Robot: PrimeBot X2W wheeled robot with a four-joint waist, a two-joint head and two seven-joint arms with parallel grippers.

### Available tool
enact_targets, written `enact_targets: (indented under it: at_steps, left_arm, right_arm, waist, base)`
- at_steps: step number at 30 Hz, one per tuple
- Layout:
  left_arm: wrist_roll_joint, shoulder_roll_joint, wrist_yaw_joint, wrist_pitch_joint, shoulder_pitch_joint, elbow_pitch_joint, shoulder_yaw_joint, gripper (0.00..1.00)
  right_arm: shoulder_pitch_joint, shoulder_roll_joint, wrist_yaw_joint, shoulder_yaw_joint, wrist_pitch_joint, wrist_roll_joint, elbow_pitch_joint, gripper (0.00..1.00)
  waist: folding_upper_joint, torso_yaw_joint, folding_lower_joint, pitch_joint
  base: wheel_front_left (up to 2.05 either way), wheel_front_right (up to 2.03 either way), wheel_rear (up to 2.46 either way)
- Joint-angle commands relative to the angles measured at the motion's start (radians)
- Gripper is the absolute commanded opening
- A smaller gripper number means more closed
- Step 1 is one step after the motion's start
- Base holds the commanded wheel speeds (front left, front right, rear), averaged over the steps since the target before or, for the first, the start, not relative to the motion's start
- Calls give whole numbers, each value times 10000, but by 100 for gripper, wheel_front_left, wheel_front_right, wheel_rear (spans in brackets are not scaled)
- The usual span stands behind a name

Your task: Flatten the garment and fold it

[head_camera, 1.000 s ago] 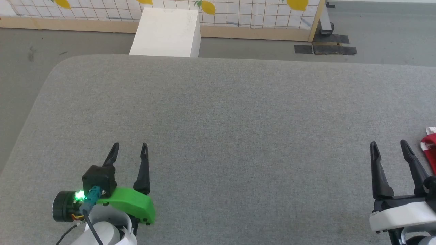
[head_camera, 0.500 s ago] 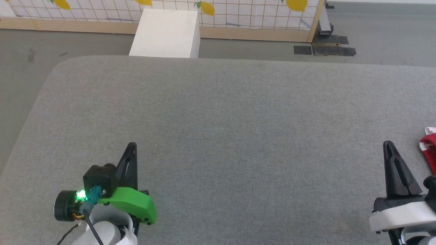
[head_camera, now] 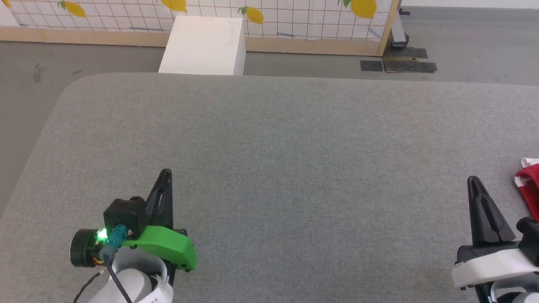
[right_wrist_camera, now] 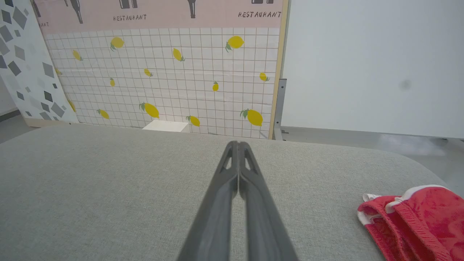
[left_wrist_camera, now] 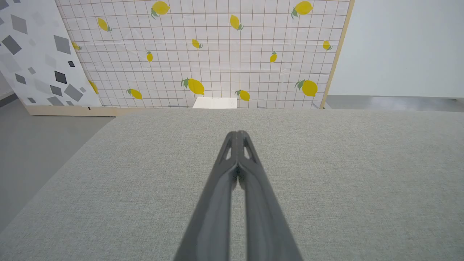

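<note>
Pointing forward, holding nothing

Toward the near-left corner of the surface (head_camera: 294,147), the left hand (head_camera: 165,173) has its fingers pressed together on nothing. Toward the near-right corner, the right hand (head_camera: 473,180) is closed likewise. Just beside it, at the right edge, lies the bunched red garment (head_camera: 529,185), untouched

The garment (right_wrist_camera: 420,221) is red cloth with white trim, crumpled in folds. It lies just right of the right gripper (head_camera: 474,184), not touching it
</note>
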Motion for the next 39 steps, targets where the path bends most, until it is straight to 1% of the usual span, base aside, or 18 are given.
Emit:
enact_targets:
  at_steps: [1,39]
  left_arm:
    - [294,-156,-114,54,185,17,193,0]
    - [2400,-1708,-1570,768,858,104,2270,0]
  right_arm:
    - [-81,53,-2,54,57,-151,46,0]
    - [-271,278,-7,441,544,-521,272,0]
  waist:
    - [0,-8,0,-13]
    - [0,-169,0,-309]
  base:
    - [0,0,0]
    - [0,0,0]
